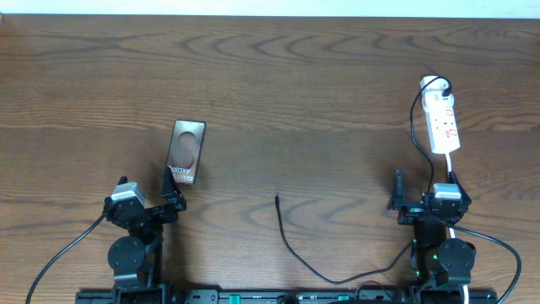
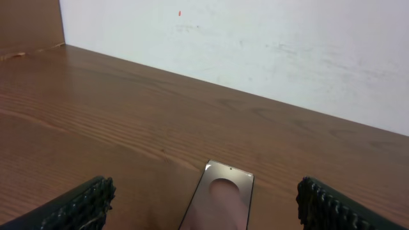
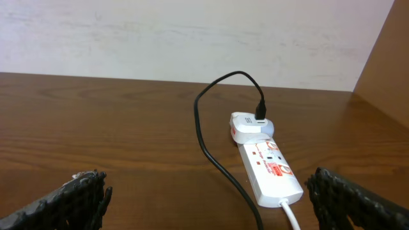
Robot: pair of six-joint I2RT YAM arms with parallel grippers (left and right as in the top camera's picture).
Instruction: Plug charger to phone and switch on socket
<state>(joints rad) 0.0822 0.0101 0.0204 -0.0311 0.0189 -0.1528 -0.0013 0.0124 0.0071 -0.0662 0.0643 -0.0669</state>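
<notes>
Overhead view: wooden table [image 1: 270,76], 2 arms at the near edge. The left gripper [image 2: 204,203] and the right gripper [image 3: 208,198] are both spread wide and hold nothing.

The socket [image 1: 444,125] lies straight ahead of the right jaws and a little to their right. Its long axis runs away from you. A white adapter [image 3: 249,126] sits at its far end, with the black lead coming out of it.

The phone [image 1: 187,152] lies flat just ahead of the left jaws. Its long axis also runs away from you, leaning slightly right, and the lettered short end is nearest the fingers.

The charger [image 1: 291,249] loops along the near edge from the right arm's side. Its plug tip [image 1: 278,199] lies on bare wood between the 2 arms, pointing away from you, right of the phone and well apart from it.

The tip is somewhat nearer your left arm, while the slack feeds from the right. I'd judge you need to pick up the tip first. I can't tell which short end of the phone has the port.
</notes>
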